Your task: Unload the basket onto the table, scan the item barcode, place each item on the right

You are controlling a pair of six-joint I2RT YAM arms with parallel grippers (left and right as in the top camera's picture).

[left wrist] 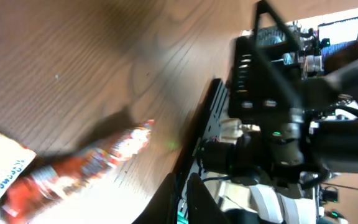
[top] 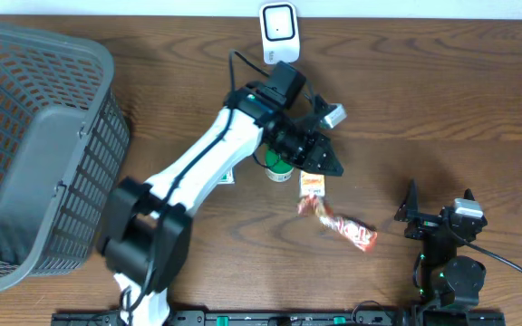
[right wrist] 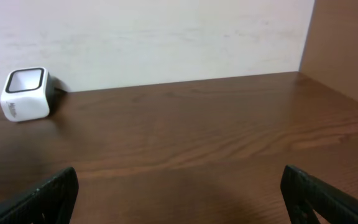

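A red and orange snack packet (top: 338, 222) lies flat on the wooden table right of centre; in the left wrist view the packet (left wrist: 73, 165) is blurred at the lower left. My left gripper (top: 332, 167) moves well above the table. Its black fingers (left wrist: 182, 175) are shut with nothing between them. The white barcode scanner (top: 279, 23) stands at the table's far edge, also seen as the small white scanner (right wrist: 25, 93) in the right wrist view. My right gripper (top: 417, 215) rests at the lower right, open wide (right wrist: 179, 205) and empty.
A large grey mesh basket (top: 34, 145) fills the left side. A small green-capped container (top: 279, 168) sits under the left arm, beside a small white item (top: 227, 177). A wooden side wall (right wrist: 347, 50) rises at the right.
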